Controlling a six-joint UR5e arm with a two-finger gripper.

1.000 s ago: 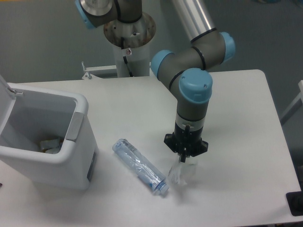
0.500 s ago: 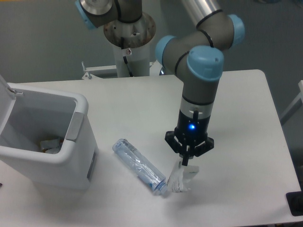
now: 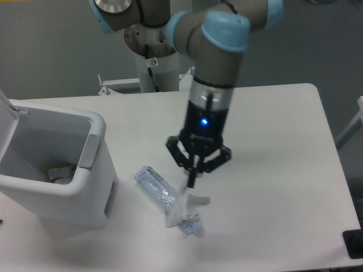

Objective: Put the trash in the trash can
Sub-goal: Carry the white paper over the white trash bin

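Note:
A crushed clear bottle (image 3: 160, 193) with a pale blue cap lies on the white table, slanting from upper left to lower right. My gripper (image 3: 191, 182) hangs over the bottle's cap end, shut on a clear-white plastic wrapper (image 3: 184, 207) that dangles below the fingers, lifted off the table. The white trash can (image 3: 54, 170) stands at the left with its lid swung open; some scraps lie at its bottom. The gripper is to the right of the can, well outside its rim.
The arm's base column (image 3: 154, 45) rises at the back of the table. A dark object (image 3: 354, 243) sits at the lower right edge. The table's right edge (image 3: 334, 164) runs down the right side.
The gripper has risen and moved left, carrying the wrapper from the table beside the bottle's cap to above the bottle. The bottle has stayed put.

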